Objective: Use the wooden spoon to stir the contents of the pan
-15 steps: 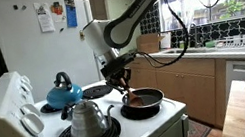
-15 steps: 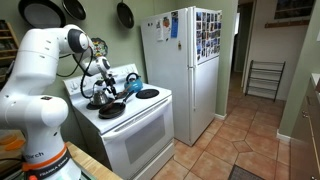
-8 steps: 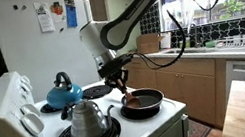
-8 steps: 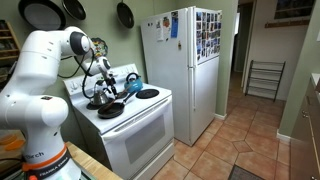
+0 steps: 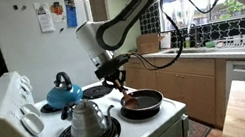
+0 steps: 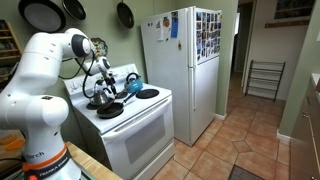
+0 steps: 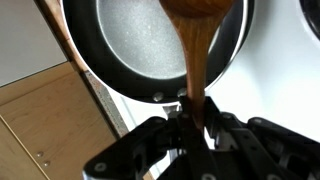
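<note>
Where the white stove top (image 5: 168, 121) ends beside the light wooden kitchen cabinets (image 5: 201, 83), the shallow round black frying pan (image 5: 142, 105) sits on a front burner. The slim light-brown wooden spoon (image 5: 124, 90) slants down into it from the gripper (image 5: 115, 79) of the white arm. The claw is pinched narrow on the spoon's handle. In the wrist view the two dark fingers (image 7: 176, 128) press the handle from either side, just outside the pan's rim. From there the spoon runs forward to its bowl, which lies over the grey, speckled floor of the pan (the top edge of that view cuts the bowl off). The pan is empty but for the spoon's bowl.

A rounded blue kettle (image 5: 63, 91) stands on a back burner, well apart from the pan. A shiny steel kettle (image 5: 87, 118) stands on the front burner beside it. Behind the stove rises a tall white refrigerator (image 6: 185, 70) with papers stuck to its side. In both exterior views the arm bends down over the stove with the spoon hanging below the wrist.
</note>
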You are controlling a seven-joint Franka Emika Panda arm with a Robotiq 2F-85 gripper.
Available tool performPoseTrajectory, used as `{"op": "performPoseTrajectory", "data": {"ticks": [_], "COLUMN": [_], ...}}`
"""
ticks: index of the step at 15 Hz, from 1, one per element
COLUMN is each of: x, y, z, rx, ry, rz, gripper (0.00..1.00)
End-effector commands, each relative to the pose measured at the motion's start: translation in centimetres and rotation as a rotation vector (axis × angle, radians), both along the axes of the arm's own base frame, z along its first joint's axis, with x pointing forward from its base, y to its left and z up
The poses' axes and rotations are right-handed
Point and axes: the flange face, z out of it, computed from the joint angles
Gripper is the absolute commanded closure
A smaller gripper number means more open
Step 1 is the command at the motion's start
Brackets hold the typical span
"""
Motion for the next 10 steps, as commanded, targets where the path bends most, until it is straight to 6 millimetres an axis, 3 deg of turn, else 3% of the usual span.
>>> {"op": "performPoseTrajectory", "data": {"ticks": [1,6,10], "x": [0.3,0.4,0.1], "y": [0.7,0.7,-0.7], "z": [-0.1,-0.1,0.2], "rx": [-0.006,-0.013,-0.023], "ry": [0.025,0.028,0.024], "rz": [0.000,-0.008,-0.053], "gripper": [0.96,0.96,0.96]}}
